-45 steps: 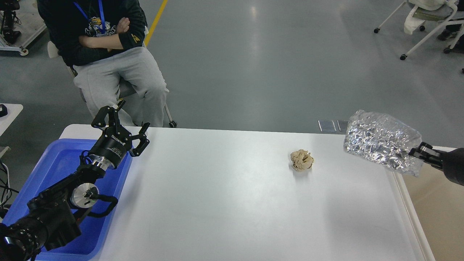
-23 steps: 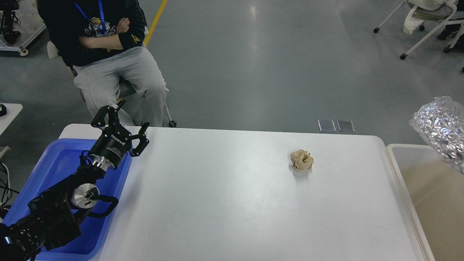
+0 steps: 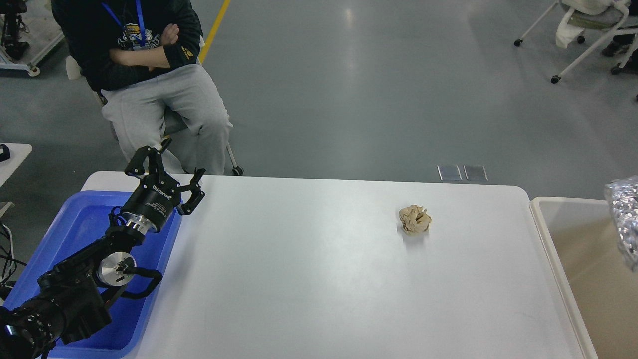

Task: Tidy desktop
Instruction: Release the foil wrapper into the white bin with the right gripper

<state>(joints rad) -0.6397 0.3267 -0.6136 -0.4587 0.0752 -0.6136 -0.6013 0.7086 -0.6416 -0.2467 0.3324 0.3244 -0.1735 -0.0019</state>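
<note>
The desktop (image 3: 319,279) is a large white tabletop with rounded corners. A crumpled beige paper ball (image 3: 414,220) lies on it right of centre. My left gripper (image 3: 167,172) is open and empty, held above the far edge of the blue tray (image 3: 84,224) at the table's left end. A crumpled silver foil bag (image 3: 625,219) shows at the right edge of the view, above the beige-white bin (image 3: 573,259). My right gripper is out of view, so I cannot see whether it holds the bag.
A person (image 3: 149,75) sits on a chair just beyond the table's far left corner, close to my left gripper. Wheeled chairs (image 3: 588,35) stand at the far right. Two metal floor plates (image 3: 461,172) lie behind the table.
The foil bag has moved right and down, from over the table's right end to above the bin, mostly out of view. My right gripper has left the view. The left arm has not moved.
</note>
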